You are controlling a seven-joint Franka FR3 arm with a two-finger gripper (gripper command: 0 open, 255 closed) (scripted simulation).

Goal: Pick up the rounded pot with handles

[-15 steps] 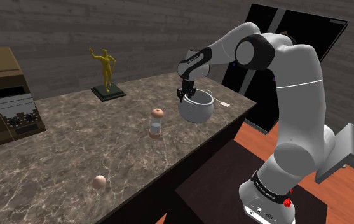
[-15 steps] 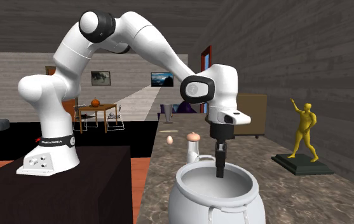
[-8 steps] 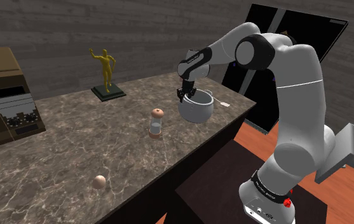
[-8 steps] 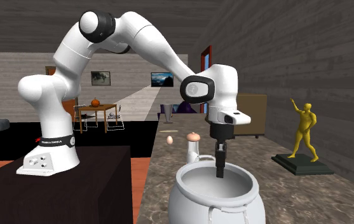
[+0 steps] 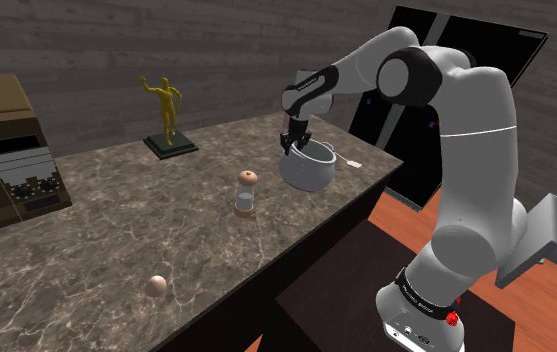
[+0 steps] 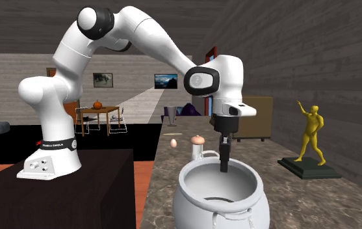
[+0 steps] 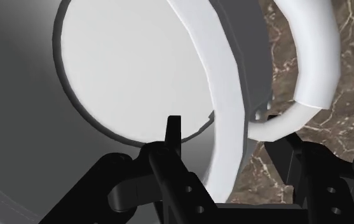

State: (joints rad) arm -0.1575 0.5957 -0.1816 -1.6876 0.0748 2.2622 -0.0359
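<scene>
As the gripper [image 6: 223, 166] pinched the white pot [image 6: 215, 205] by its rim, the lift seemed in hand, and next it needed a slow, level rise off the worktop [image 5: 166, 220].

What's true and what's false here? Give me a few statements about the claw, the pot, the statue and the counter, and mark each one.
1. The claw straddles the rim of the white pot, with one finger inside and one outside. True.
2. The gold statue stands inside the pot. False: it stands on its dark base on the counter, well apart from the pot.
3. The pot is black. False: it is white, with a looped handle on its side.
4. A small ball lies on the marbled counter, far from the pot. True.
</scene>
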